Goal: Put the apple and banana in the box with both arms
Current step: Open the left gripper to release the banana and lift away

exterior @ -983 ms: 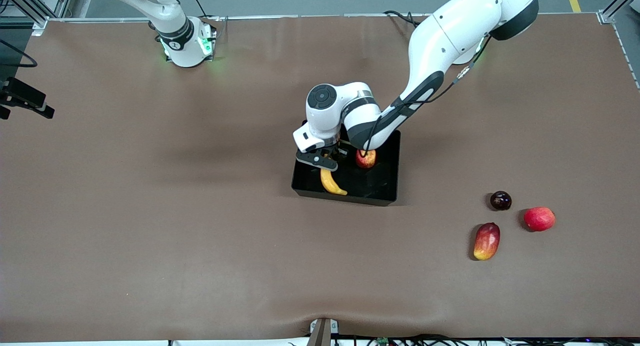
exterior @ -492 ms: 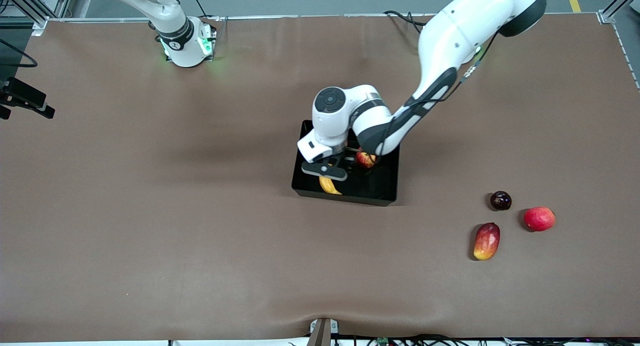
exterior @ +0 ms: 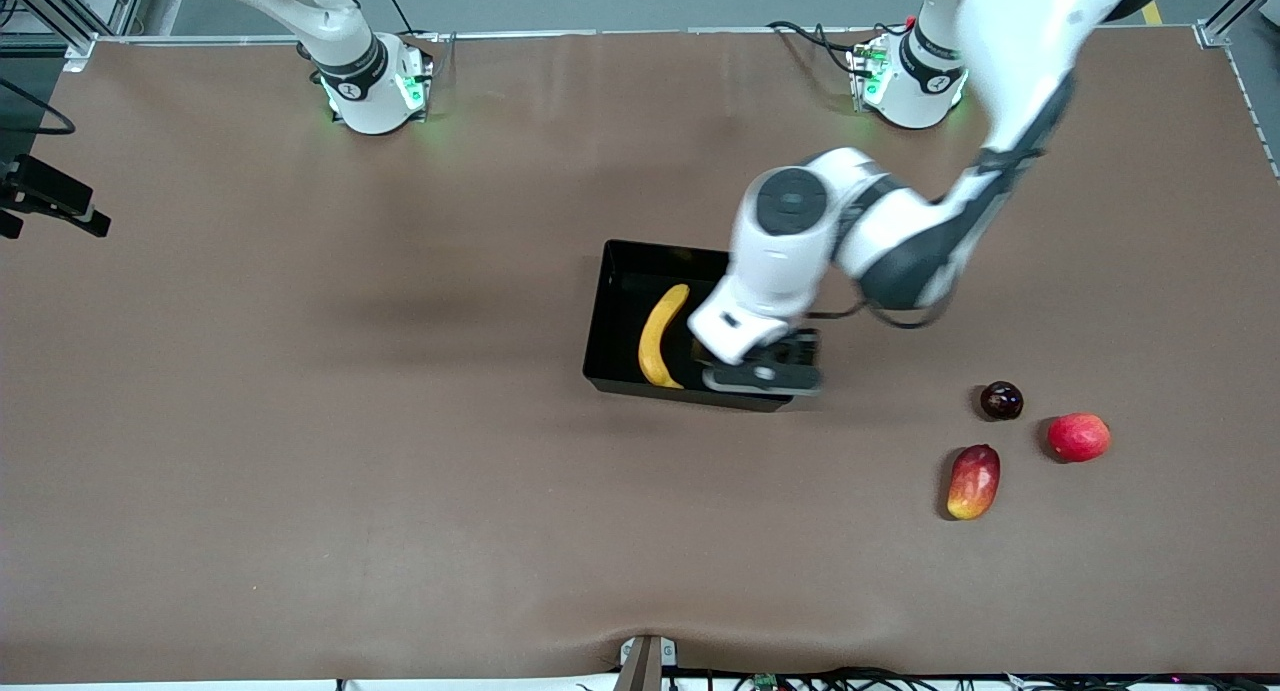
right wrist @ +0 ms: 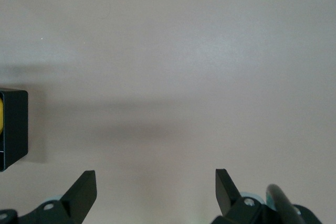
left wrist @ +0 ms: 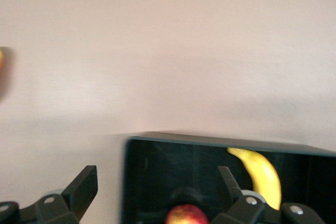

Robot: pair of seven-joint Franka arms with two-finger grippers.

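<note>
The black box (exterior: 597, 321) stands mid-table. The yellow banana (exterior: 660, 336) lies in it at the right arm's end, also seen in the left wrist view (left wrist: 262, 174). The apple (left wrist: 186, 216) lies in the box (left wrist: 210, 141) below my left gripper; in the front view the left arm hides it. My left gripper (exterior: 762, 376) hangs open and empty over the box's corner toward the left arm's end, jaws wide apart (left wrist: 156, 184). My right gripper (right wrist: 156, 187) is open and empty over bare table beside the box (right wrist: 14, 127); it is at the left edge of the front view.
A dark plum (exterior: 1001, 400), a pinkish-red round fruit (exterior: 1078, 437) and a red-yellow mango (exterior: 974, 481) lie on the brown table toward the left arm's end, nearer to the front camera than the box.
My left gripper has let go of the banana, which now lies in the box. The gripper has swung toward the left arm's end and now covers the apple in the front view.
</note>
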